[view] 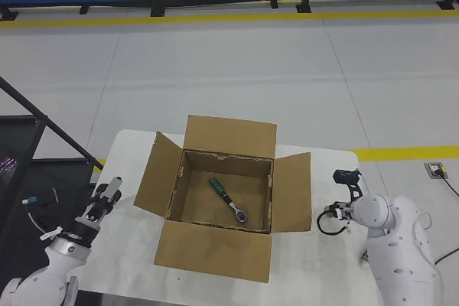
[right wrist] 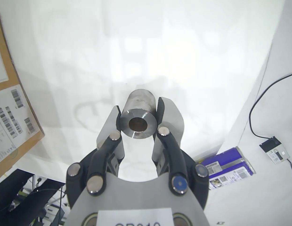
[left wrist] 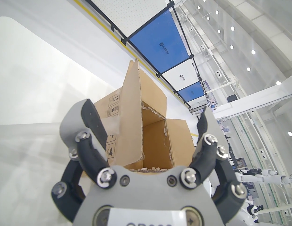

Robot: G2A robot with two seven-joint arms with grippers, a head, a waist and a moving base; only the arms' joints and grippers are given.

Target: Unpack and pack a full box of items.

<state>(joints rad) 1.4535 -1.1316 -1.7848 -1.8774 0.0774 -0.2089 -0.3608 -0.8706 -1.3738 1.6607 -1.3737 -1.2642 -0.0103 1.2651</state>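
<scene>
Open brown cardboard box (view: 214, 256) at the middle of the white rounded desk (view: 126, 157), all four flaps folded outward. Inside, on the box floor, a ratchet wrench with a green handle and a metal head (view: 229, 200), lying at a slant, head toward the robot. Left gripper (left wrist: 147, 114) near the desk's left edge, well apart from the box, fingers (left wrist: 93, 121) spread wide with nothing between them, pointed at the box's left flap. Right gripper (right wrist: 139, 114) over the bare desk just beyond the box's right flap, pinching a short grey steel cylinder with a round bore in its end (right wrist: 139, 118), bored end turned toward the wrist camera. Contact between cylinder and desk impossible to tell. In the right wrist view, a box flap bearing white barcode labels (right wrist: 9, 109). On the desk at its right edge, a purple packet (right wrist: 228, 165), and on the floor past the edge a black cable running to a small floor socket (right wrist: 274, 150).
</scene>
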